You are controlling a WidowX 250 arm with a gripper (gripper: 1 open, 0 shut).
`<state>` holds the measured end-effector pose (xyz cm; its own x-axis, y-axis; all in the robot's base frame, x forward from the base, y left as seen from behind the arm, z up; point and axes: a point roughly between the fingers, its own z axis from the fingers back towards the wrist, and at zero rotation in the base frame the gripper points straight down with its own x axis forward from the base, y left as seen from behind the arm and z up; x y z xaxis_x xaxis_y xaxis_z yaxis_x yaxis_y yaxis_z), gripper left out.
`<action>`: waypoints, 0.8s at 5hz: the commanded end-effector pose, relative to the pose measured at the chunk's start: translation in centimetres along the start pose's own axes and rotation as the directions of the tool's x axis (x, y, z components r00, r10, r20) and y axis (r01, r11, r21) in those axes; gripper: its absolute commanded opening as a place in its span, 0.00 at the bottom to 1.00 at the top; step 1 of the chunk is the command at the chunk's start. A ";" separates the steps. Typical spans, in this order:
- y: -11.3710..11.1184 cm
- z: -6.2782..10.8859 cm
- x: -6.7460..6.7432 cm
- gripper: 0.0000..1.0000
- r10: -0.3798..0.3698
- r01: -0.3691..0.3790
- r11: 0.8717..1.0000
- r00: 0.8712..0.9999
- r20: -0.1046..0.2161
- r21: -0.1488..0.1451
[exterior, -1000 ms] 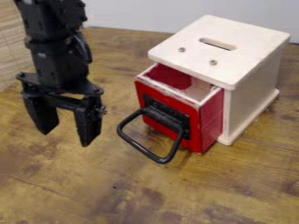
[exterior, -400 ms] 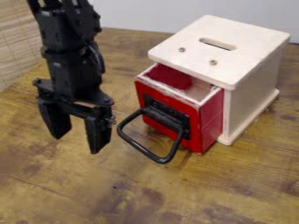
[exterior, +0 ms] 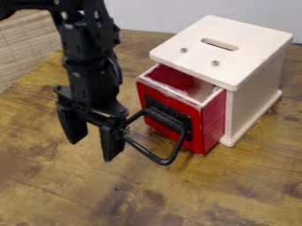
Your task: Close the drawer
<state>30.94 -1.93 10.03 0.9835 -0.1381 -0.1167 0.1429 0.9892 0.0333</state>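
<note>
The glossy red drawer (exterior: pixel 177 110) stands partly pulled out of the cream wooden box (exterior: pixel 242 66), its front facing lower left. A large black loop handle (exterior: pixel 157 134) sticks out from the drawer front above the table. My black gripper (exterior: pixel 92 134) points downward just left of the handle, its two fingers spread and empty. The right finger (exterior: pixel 115 139) is close beside the handle's left end; whether it touches is unclear.
The box top has a slot (exterior: pixel 220 41) and two small screw heads. The wooden table (exterior: pixel 224 190) extends in front and to the right. A woven mat or wall (exterior: pixel 26 44) lies at the back left.
My gripper has moved right and slightly down toward the drawer handle, staying open. The drawer has not moved.
</note>
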 end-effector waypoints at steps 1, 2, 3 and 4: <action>-0.6 1.2 0.9 1.00 -0.035 0.034 0.999 0.998 0.057 0.014; -0.8 0.7 1.0 1.00 -0.045 0.044 0.999 0.998 0.050 0.014; -1.0 0.4 1.2 1.00 -0.057 0.056 0.998 0.997 0.044 0.014; -1.2 0.0 1.3 1.00 -0.067 0.067 0.998 0.997 0.037 0.014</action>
<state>31.22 -2.75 8.53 0.9727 -0.1859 -0.1387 0.1918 0.9810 0.0300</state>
